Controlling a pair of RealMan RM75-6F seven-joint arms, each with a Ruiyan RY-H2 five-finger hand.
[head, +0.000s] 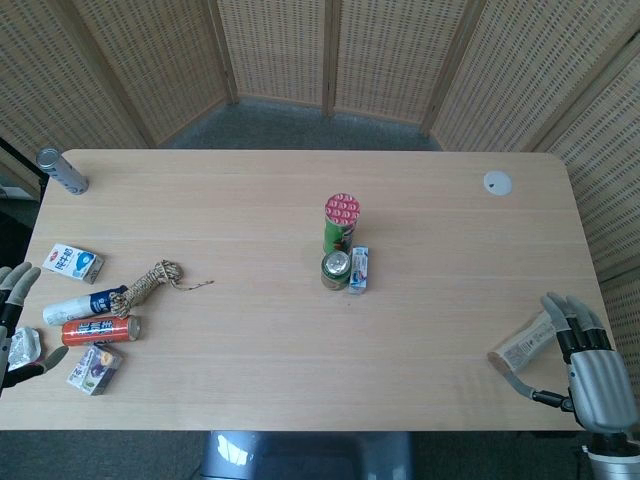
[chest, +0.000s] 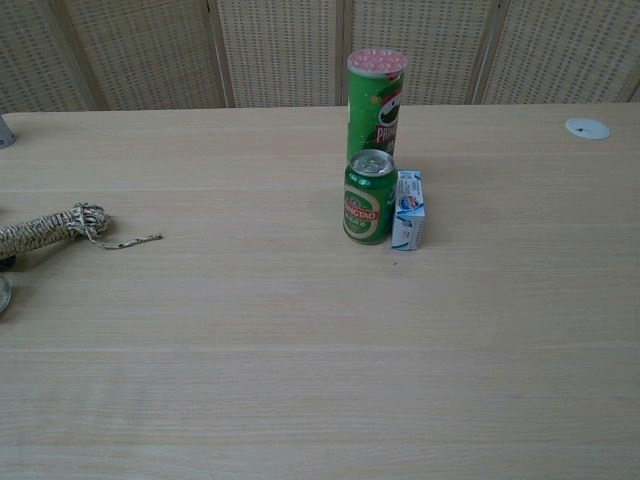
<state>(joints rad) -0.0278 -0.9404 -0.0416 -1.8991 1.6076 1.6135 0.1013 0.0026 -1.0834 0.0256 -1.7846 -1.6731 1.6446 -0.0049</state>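
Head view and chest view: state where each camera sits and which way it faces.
Head view: high above the near edge, looking steeply down on the whole table; the left hand and right hand show at the near corners.
Chest view: low at the near edge, facing across toward the wicker screens; no robot body shows.
Shared: the chip tube, green can, small carton and rope.
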